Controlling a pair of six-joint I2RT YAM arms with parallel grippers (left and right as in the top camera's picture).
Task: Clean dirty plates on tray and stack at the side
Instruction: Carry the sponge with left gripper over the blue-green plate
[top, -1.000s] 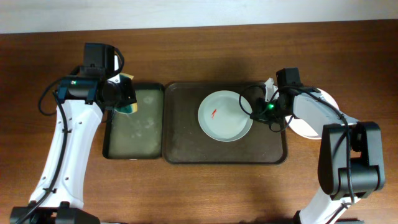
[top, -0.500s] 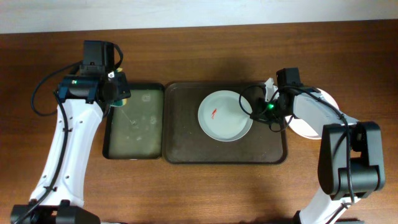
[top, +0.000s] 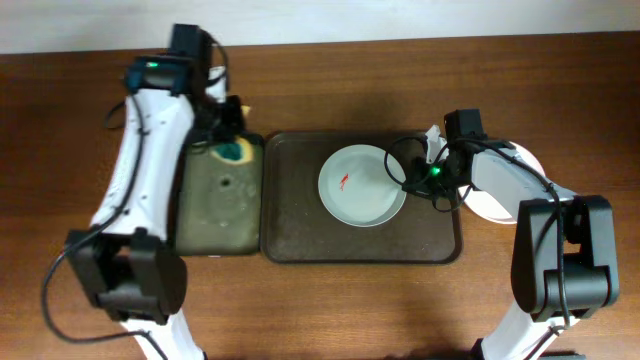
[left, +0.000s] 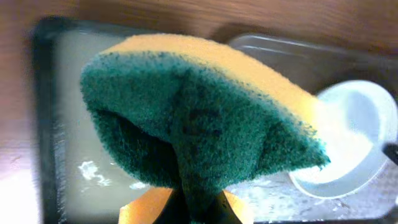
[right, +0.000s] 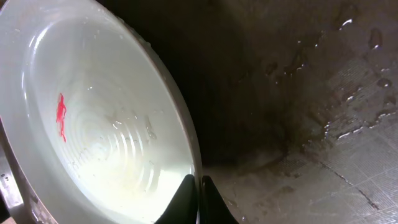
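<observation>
One smeared plate (top: 362, 190) is left on the brown tray (top: 300, 222), its rim pinched between your right fingers (right: 211, 202). Other white plates (top: 495, 212) sit on the tabletop (top: 400, 310) just right of those fingers, count unclear. Your left fingers (top: 226, 132) clamp the sponge (left: 199, 124). Since a second ago that arm has swung across the black tray (top: 215, 210) toward the plate; the right hasn't moved — wiping looks not yet begun.
</observation>
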